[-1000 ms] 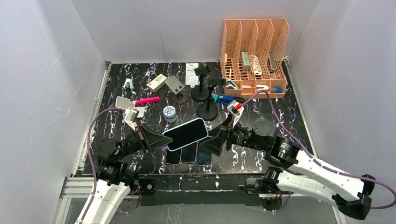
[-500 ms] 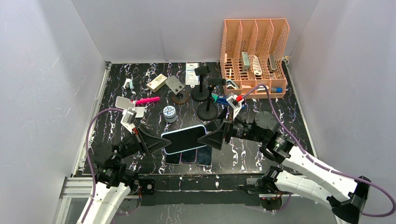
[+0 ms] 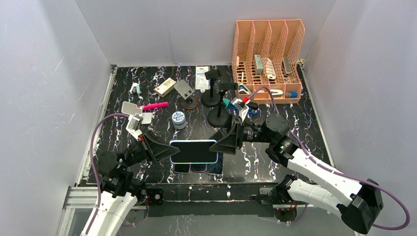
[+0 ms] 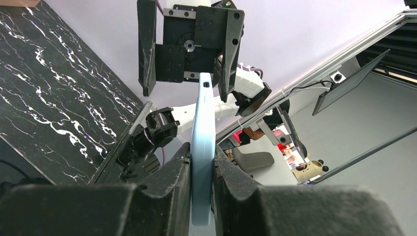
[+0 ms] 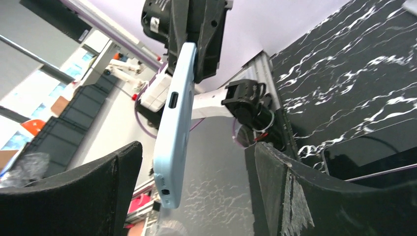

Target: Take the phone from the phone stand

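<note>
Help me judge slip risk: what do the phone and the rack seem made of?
Phone: pale blue back and edge, matte with soft rounded corners, probably a silicone or matte plastic case; its dark, smooth face is likely glass. Rack: peach, with thin slotted walls of uniform colour, likely moulded plastic.

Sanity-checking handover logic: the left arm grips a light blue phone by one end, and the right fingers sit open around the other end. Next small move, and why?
Probably close the right fingers on the free end of the light blue phone. They straddle that end with a gap on each side and are not touching it, while the left fingers alone clamp the opposite end. A second grip should come before any release.
</note>
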### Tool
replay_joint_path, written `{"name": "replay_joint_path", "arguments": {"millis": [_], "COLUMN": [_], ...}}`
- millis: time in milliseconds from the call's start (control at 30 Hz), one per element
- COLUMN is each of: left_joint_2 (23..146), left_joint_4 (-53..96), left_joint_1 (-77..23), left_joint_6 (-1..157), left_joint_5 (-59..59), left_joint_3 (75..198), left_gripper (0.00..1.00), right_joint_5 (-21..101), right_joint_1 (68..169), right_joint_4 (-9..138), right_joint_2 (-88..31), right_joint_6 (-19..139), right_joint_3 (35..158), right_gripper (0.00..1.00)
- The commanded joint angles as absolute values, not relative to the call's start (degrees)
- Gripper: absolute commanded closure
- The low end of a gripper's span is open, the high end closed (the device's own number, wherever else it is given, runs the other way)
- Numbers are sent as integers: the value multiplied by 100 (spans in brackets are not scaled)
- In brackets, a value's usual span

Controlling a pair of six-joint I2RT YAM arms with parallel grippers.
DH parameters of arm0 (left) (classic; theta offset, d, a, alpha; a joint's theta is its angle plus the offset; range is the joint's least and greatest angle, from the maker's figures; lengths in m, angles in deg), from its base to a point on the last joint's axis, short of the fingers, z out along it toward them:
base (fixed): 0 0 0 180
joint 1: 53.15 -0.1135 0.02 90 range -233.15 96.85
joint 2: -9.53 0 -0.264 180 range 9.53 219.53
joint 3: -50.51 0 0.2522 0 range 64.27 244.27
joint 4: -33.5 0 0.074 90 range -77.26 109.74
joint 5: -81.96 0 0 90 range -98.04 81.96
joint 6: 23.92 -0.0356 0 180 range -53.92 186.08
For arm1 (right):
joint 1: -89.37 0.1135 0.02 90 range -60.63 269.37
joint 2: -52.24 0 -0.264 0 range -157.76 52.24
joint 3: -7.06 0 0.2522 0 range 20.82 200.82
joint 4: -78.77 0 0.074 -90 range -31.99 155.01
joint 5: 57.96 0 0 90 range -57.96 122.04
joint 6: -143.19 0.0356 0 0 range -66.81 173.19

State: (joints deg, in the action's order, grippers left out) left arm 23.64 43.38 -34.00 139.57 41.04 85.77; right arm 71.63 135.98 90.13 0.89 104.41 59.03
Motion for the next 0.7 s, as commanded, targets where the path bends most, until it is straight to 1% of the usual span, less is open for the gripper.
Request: {"name": "replay_joint_path", "arguments": {"millis": [0,300,533,667], "left_joint_2": [2565,3007,3072,3089], "left_joint_4": [4828,4956,4954,4954], "left_joint_1": [-3377,-3365,-3332,-3329], "left_joint_6": [14039,14026,14044,14035], "left_joint_5": [4034,4209,4259,4218], "left_joint_3": [8761,8841,8741,8717], "left_gripper": [100,100,100,100], "right_joint_5": [7696,7959,8077,8102], "right_joint_1": [13586,13586,13586,13586], "right_joint_4": [9718,9489,9456,9479], "right_joint_2": [74,49,-83,-151], "right_joint_6": [10908,11116,11317,11402], "right_joint_3": [5788,5732,5718,5730], "right_gripper": [10,19,31,42]}}
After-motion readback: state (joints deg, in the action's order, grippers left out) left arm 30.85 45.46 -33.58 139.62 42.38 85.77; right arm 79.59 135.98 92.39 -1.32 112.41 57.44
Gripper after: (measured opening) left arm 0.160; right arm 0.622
